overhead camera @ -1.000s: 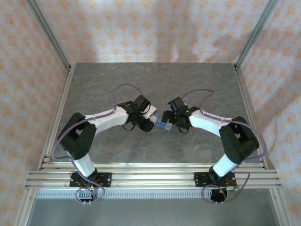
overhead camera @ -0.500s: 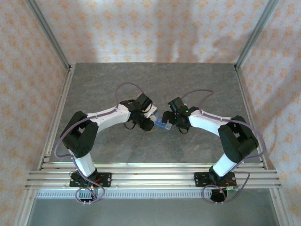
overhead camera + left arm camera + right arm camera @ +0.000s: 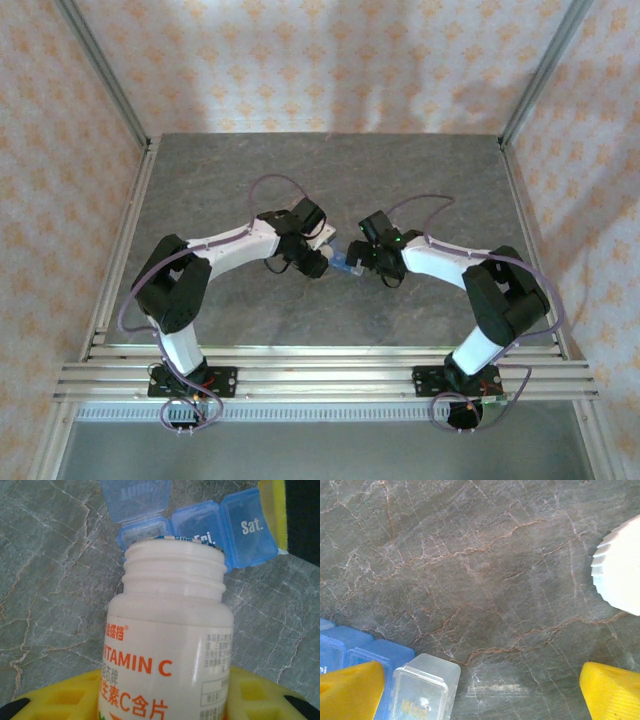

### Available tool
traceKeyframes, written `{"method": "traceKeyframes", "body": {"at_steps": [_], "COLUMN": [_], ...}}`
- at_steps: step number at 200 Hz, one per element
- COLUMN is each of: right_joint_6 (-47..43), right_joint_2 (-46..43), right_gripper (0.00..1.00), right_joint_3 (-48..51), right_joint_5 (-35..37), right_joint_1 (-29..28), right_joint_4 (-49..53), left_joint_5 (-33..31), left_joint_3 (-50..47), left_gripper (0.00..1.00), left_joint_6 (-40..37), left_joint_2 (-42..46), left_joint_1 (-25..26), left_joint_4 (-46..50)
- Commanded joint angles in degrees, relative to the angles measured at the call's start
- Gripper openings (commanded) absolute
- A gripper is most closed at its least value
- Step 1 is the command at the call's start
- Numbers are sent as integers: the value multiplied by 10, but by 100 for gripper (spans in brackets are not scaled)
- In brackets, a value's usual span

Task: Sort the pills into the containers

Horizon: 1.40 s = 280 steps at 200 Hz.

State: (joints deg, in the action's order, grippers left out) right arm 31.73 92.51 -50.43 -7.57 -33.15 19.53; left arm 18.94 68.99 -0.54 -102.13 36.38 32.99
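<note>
A white Vitamin C bottle (image 3: 170, 645) with no cap is held between the yellow fingers (image 3: 55, 700) of my left gripper (image 3: 160, 700). Its open mouth leans over the blue pill box (image 3: 200, 525), the containers. One lid (image 3: 135, 497) is flipped up, and the "Fri." and "Sat." lids are down. No pills can be seen. In the top view the left gripper (image 3: 312, 262) and right gripper (image 3: 362, 258) meet at the pill box (image 3: 343, 264). My right gripper (image 3: 480, 692) is open, with its left fingertip (image 3: 350, 690) over the box's end (image 3: 370, 652).
A white ribbed bottle cap (image 3: 620, 575) lies on the grey marbled table (image 3: 485, 570) to the right of the right gripper. A clear flap (image 3: 422, 690) sticks out from the box. An aluminium frame (image 3: 120, 250) edges the table.
Both grippers and the pill box have barely moved. The bottle stays gripped and the right jaws stay wide.
</note>
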Motion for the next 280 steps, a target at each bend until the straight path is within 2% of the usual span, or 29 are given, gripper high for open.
{"method": "traceKeyframes", "body": {"at_steps": [1,280], "right_joint_6": [6,11], "right_joint_2": [0,15], "right_gripper": [99,99], "right_joint_3": [11,16], "right_joint_5": [8,4], "right_joint_1": [4,4], "right_joint_4": [6,-2], "left_joint_5": [-14,-42], "left_joint_3": [19,107], "left_gripper": [0,0], "left_joint_6": [-15,-24], "left_joint_2": [-11,-69], "left_joint_1": [2,7], "left_joint_4": [23,123]}}
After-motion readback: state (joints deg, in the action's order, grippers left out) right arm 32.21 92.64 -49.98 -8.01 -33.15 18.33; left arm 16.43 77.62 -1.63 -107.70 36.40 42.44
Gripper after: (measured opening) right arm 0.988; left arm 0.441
